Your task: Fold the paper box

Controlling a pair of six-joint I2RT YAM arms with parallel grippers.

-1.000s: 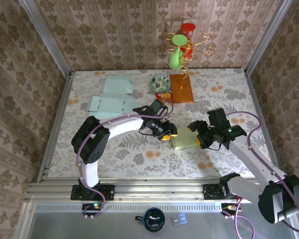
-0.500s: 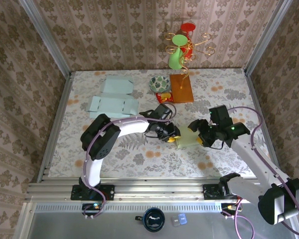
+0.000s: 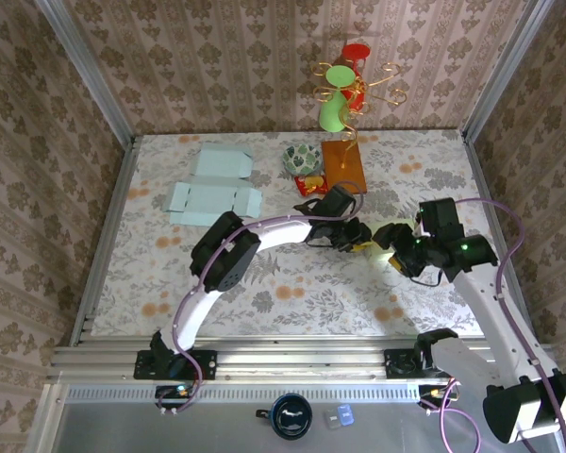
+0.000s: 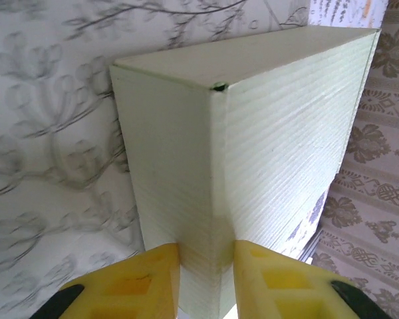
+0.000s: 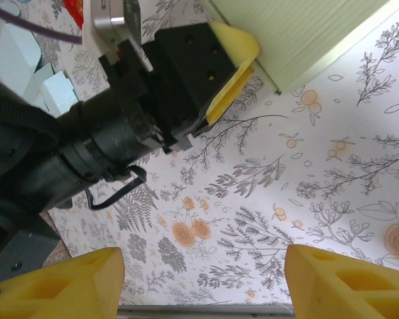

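The paper box (image 4: 286, 133) is pale green with ribbed walls, and it is partly folded into a block. My left gripper (image 4: 206, 251) is shut on one of its vertical corner edges, a yellow finger pressing on each side. In the top view the left gripper (image 3: 360, 242) reaches far right and holds the box (image 3: 389, 238) just above the floral table. My right gripper (image 3: 407, 257) hangs just right of the box. The right wrist view has the right gripper (image 5: 203, 269) open wide over bare table, with the box (image 5: 306, 33) and a left fingertip (image 5: 234, 45) above it.
Two flat pale blue box blanks (image 3: 212, 200) (image 3: 222, 160) lie at the back left. A patterned bowl (image 3: 302, 158), a red packet (image 3: 309, 184) and an orange-brown board (image 3: 342, 168) sit at the back centre, with a wire stand (image 3: 344, 90) behind. Metal rails edge the table.
My left arm swung to the right, carrying the box from the table's centre toward the right side, and its jaws closed tighter on it. The right gripper backed off to the right.
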